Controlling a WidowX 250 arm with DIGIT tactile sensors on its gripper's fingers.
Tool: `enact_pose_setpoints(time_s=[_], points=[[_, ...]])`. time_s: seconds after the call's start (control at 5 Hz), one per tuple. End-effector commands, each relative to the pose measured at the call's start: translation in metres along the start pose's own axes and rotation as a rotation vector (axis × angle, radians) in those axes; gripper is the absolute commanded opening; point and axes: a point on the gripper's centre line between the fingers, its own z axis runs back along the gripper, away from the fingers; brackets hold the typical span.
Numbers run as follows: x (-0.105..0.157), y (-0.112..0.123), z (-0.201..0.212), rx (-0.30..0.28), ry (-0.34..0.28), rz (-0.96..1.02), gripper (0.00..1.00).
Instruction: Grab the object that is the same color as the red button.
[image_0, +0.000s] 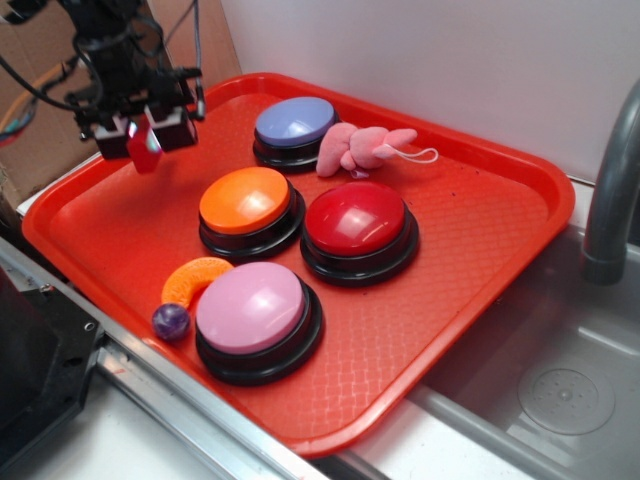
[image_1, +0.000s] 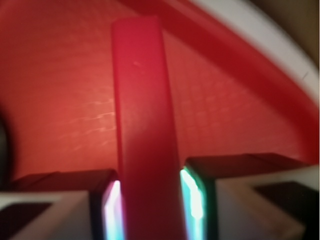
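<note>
1. Red plastic fills the wrist view: the red block (image_1: 145, 135) runs lengthwise between the 2 fingers (image_1: 112, 210), whose pads press its 2 long sides. The gripper (image_1: 150, 210) is clamped on the block, with most of its length projecting past the fingertips.

2. In the exterior view the gripper (image_0: 145, 128) hangs above the far-left corner of the red tray (image_0: 480, 230). The red block (image_0: 146, 145) points down from it, clear of the tray floor. Judgement: a side grip on a narrow bar suits its shape, and the grasp looks settled.

3. Nearest the tray's front edge sit a pink button (image_0: 255, 312), a small purple ball (image_0: 171, 320) and an orange crescent (image_0: 192, 278). The crescent lies just beside the pink button; the ball is just beside both. None is near the gripper.

4. Mid-tray: the orange button (image_0: 247, 205) and the red button (image_0: 357, 225) stand side by side. The red button's dome matches the held block in colour, which supports the choice of object.

5. Farther back: a blue-violet button (image_0: 294, 128), with a pink plush toy (image_0: 362, 146) just beside it.

6. Off the tray, to the right, a steel sink (image_0: 560, 380) and a grey faucet (image_0: 610, 180).

7. Judgement: the grab appears essentially done. The remaining risk is the bar slipping or pivoting, since it is held near 1 end.
</note>
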Motion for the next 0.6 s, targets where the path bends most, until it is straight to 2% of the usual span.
enact_pose_setpoints(time_s=[0.0,0.2,0.4], points=[[-0.011,-0.024,0.111,-0.078,-0.048,-0.332,0.00],[-0.025,-0.030,0.143,-0.134,-0.056,-0.429,0.00],[-0.022,-0.028,0.145,-0.150,-0.072,-0.391,0.00]])
